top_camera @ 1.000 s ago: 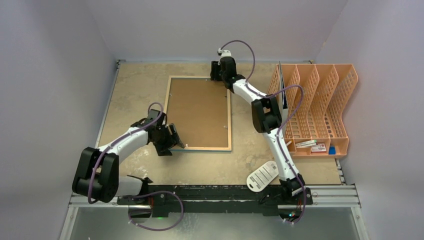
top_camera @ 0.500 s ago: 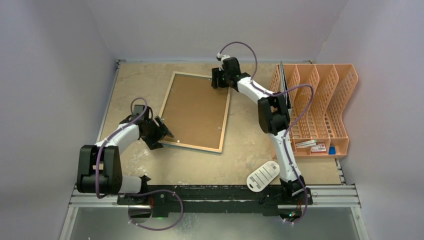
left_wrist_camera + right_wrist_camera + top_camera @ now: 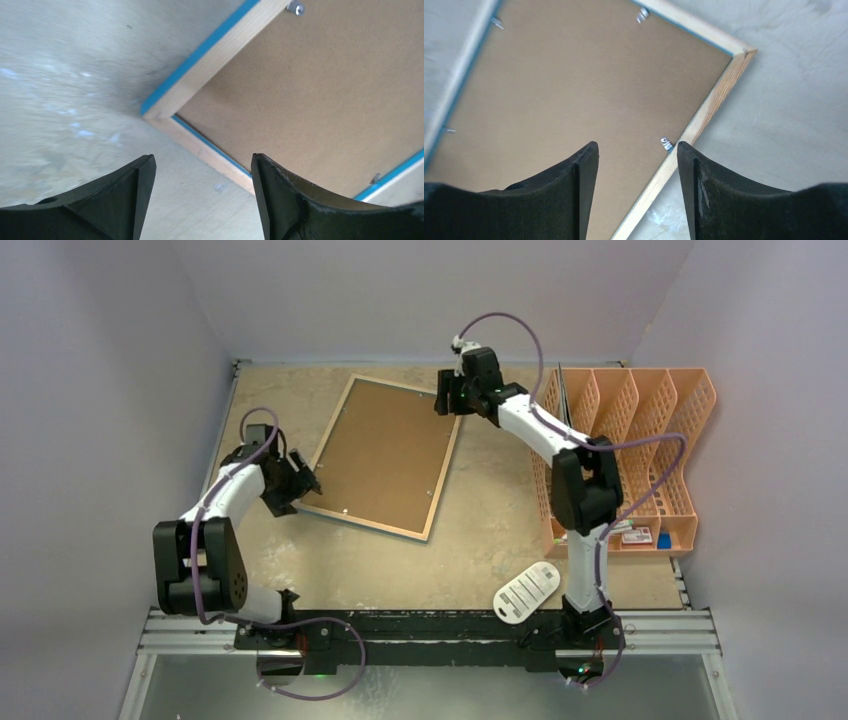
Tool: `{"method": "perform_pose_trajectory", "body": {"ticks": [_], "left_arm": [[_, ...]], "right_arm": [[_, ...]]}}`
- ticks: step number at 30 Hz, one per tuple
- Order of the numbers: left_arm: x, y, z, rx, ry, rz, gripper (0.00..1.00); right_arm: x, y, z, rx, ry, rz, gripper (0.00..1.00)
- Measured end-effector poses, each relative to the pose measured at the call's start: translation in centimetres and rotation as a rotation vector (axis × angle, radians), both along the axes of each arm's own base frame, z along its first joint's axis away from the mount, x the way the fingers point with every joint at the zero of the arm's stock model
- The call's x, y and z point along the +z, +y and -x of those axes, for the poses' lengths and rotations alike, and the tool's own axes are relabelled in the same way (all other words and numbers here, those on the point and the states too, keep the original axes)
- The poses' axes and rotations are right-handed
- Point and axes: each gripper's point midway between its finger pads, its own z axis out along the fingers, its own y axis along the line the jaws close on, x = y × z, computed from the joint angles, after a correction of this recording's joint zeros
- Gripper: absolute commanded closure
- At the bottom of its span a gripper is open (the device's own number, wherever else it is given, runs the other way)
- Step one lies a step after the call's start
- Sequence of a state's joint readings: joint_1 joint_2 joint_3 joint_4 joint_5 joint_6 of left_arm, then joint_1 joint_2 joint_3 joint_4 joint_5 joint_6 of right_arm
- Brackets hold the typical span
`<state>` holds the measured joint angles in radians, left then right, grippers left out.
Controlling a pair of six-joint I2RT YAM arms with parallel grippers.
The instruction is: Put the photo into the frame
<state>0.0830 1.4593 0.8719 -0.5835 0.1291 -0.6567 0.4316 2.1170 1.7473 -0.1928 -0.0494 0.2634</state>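
Your frame (image 3: 380, 458) lies face down, crooked, on the tabletop (image 3: 480, 530). The left gripper (image 3: 303, 484) and right gripper (image 3: 450, 400) are spread wide, holding nothing, at opposite corners. Bump a corner and the frame may spin away.

I see my left arm (image 3: 228, 492) folded, forearm going out to the left side. The left gripper (image 3: 300, 483) has its fingers apart. My right arm (image 3: 545, 432) reaches far forward, and the right gripper (image 3: 447, 400) is also spread.

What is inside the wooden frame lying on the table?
A plain brown backing board fills the light-wood rectangular frame, with small metal clips at its edges. Whatever lies beneath the board is covered and cannot be seen.
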Motion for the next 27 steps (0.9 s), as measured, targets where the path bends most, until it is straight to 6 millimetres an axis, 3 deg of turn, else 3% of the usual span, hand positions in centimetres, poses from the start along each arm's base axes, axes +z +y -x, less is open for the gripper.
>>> {"method": "perform_pose_trajectory", "body": {"ticks": [5,8,10,13,18,24,27], "left_arm": [[3.1,2.5,-1.3,-0.030,-0.069,-0.147,0.24],[4.5,2.8,-3.8,-0.070,-0.141,-0.177,0.30],[4.2,2.8,-5.4,-0.104,-0.154,-0.178,0.31],[2.2,2.7,-7.1,-0.162,-0.136,-0.176,0.32],[-0.4,2.7,-6.7,-0.235,-0.073,-0.178,0.33],[-1.4,1.0,-5.9,-0.303,-0.096,-0.100,0.45],[-2.1,0.2,-4.3,-0.317,-0.089,-0.048,0.49]], "right_arm": [[7.2,-0.3,1.4,-0.041,-0.099,-0.112,0.40],[8.5,0.2,2.7,-0.037,-0.108,-0.154,0.40],[8.2,0.9,3.9,-0.024,-0.086,-0.168,0.41],[6.7,2.5,5.8,0.014,-0.033,-0.179,0.41],[4.5,4.6,8.6,0.058,0.046,-0.184,0.42],[4.4,6.9,10.4,0.091,0.066,-0.194,0.43],[4.5,8.0,10.8,0.086,0.085,-0.192,0.47]]}}
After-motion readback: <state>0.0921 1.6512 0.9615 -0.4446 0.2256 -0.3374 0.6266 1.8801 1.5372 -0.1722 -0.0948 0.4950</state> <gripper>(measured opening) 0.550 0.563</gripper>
